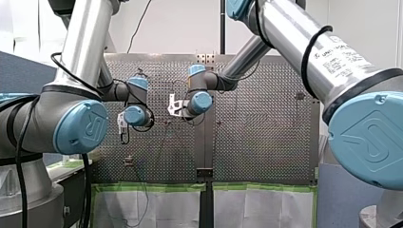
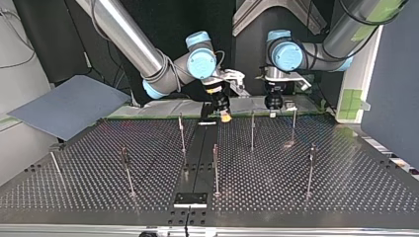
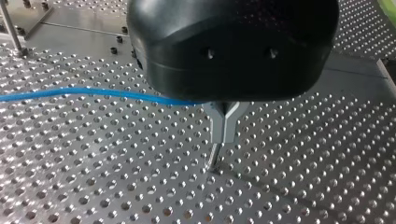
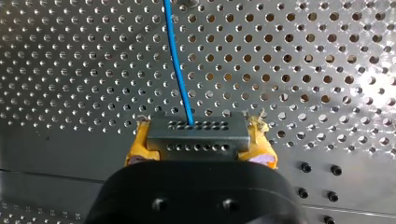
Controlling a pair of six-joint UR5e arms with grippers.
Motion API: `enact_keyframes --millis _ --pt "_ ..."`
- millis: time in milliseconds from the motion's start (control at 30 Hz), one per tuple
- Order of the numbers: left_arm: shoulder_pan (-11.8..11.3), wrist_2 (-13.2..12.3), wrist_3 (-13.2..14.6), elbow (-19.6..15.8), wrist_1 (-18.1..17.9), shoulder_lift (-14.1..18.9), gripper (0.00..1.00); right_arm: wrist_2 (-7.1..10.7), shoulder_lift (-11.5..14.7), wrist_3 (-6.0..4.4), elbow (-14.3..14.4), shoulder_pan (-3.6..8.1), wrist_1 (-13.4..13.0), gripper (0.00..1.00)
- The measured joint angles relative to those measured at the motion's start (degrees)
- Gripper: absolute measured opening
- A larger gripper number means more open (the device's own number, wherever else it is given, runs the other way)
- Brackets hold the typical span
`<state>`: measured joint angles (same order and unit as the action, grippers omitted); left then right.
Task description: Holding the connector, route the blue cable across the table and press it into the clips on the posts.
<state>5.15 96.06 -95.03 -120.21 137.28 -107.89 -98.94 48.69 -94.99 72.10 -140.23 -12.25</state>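
My right gripper (image 4: pixel 198 140) is shut with its yellow pads on a grey connector (image 4: pixel 197 135). The blue cable (image 4: pixel 177 60) leaves the connector and runs ahead over the perforated table (image 4: pixel 303 70). In the top view this gripper (image 2: pixel 220 111) hangs just above the table's far edge. My left gripper (image 2: pixel 274 102) hangs beside it, black with metal fingers. In the left wrist view the fingers (image 3: pixel 223 128) are closed together above the plate, and the blue cable (image 3: pixel 93 92) runs in sideways to their root, gripped there. Several thin posts (image 2: pixel 252 131) stand on the table.
More posts (image 2: pixel 216 168) (image 2: pixel 310 168) (image 2: pixel 127 170) stand nearer the top view's camera. A dark centre strip (image 2: pixel 197 148) with a black plate (image 2: pixel 190 199) splits the table. A grey board (image 2: pixel 69 106) leans at the top view's left. Green-taped sheets (image 1: pixel 147 204) hang off the table's edge.
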Motion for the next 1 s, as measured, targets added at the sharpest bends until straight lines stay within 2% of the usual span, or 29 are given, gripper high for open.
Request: enact_keyframes --millis 233,333,500,767,1000 --pt "-0.1 -2.6 -0.4 0.1 -1.6 -0.9 0.00 0.12 -0.5 -0.20 0.0 0.12 -0.2 0.00" --pt "-0.2 -3.3 -0.6 0.2 -2.0 -1.0 0.00 0.43 -1.4 -0.25 0.0 0.58 -0.2 0.00" --pt "-0.3 -3.8 -0.8 1.2 -1.8 -1.9 0.00 1.38 -2.4 -0.27 0.0 1.69 -0.2 0.00" --pt "-0.6 -3.7 -0.8 3.3 -2.2 -5.6 0.00 3.87 -2.7 -0.08 0.0 3.56 -0.4 0.00" --pt "-0.9 -4.1 -1.2 5.8 -1.4 -6.6 0.00 5.73 -2.7 -0.18 0.0 5.31 -1.1 0.00"
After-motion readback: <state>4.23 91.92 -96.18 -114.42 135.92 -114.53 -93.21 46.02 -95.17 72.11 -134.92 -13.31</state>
